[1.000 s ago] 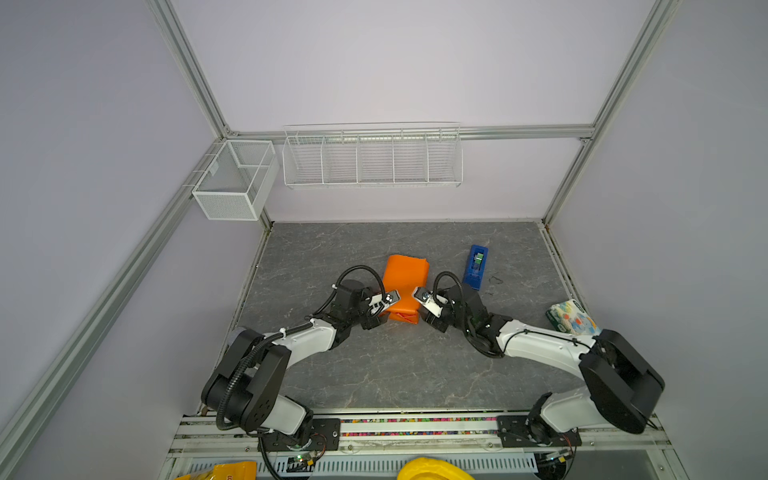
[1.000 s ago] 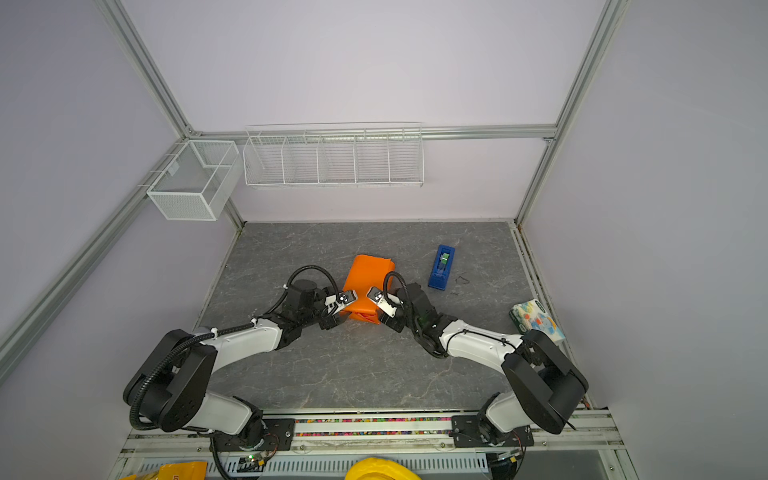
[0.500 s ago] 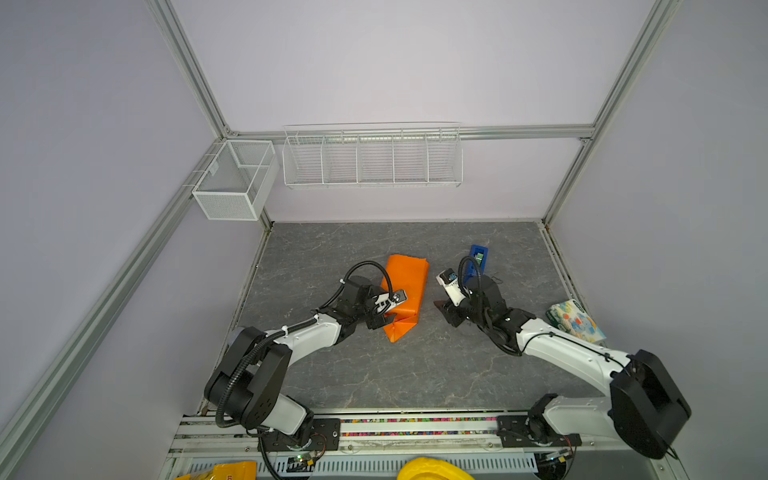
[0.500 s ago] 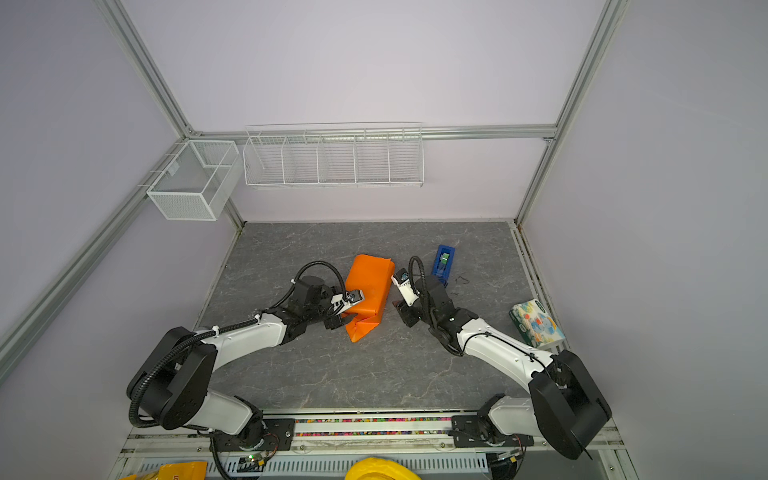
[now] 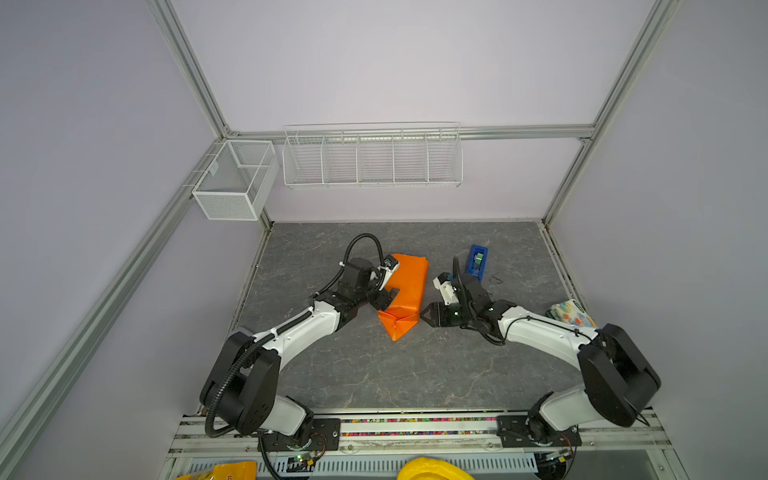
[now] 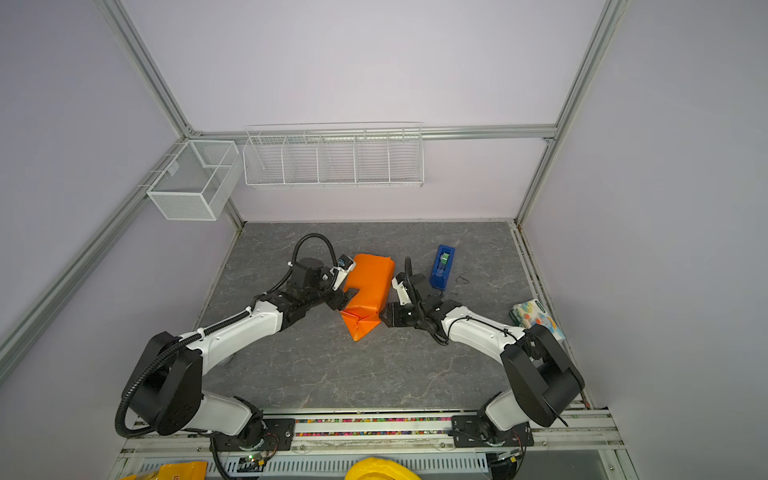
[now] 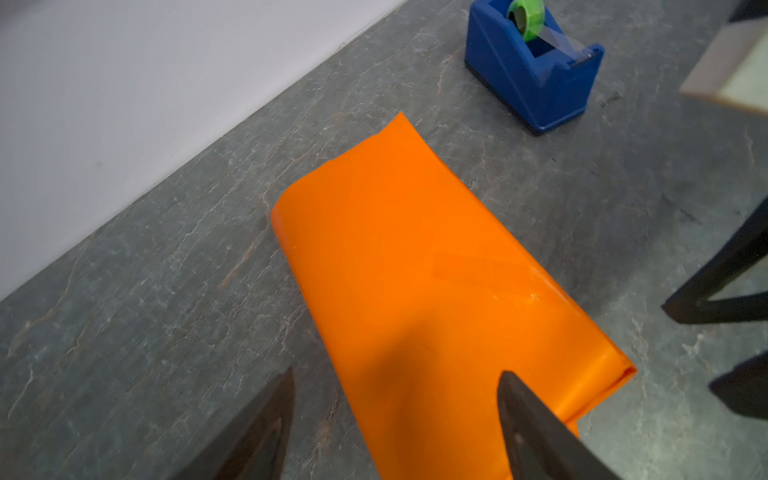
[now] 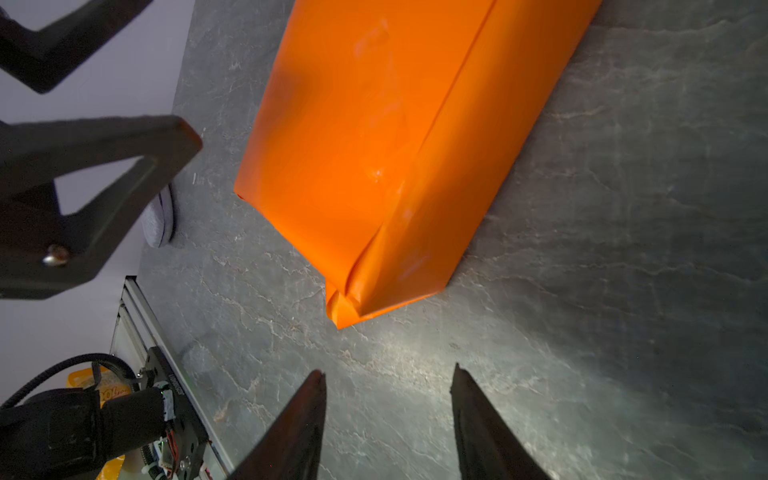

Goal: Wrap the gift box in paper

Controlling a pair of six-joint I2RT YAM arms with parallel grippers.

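The orange paper [image 5: 406, 286] [image 6: 370, 286] lies folded into a long parcel mid-table, with a creased pointed flap at its near end [image 8: 345, 307]. The gift box is hidden. My left gripper [image 5: 388, 300] [image 6: 347, 297] [image 7: 397, 376] is open at the parcel's left edge, one finger above the paper [image 7: 415, 270] and the other over the table. My right gripper [image 5: 426, 318] [image 6: 386, 318] [image 8: 388, 371] is open just right of the near corner, apart from the paper [image 8: 374, 137], with only table between its fingers.
A blue tape dispenser [image 5: 477, 261] [image 6: 442, 266] [image 7: 536, 70] stands behind the right gripper. A patterned packet [image 5: 569, 313] [image 6: 536, 316] lies at the table's right edge. Wire baskets [image 5: 372, 158] [image 5: 235, 178] hang on the back wall.
The right gripper left the parcel's near end, swung out to the right side, then came back toward the near corner. The left gripper shifted further along the left edge. The near flap now points forward.
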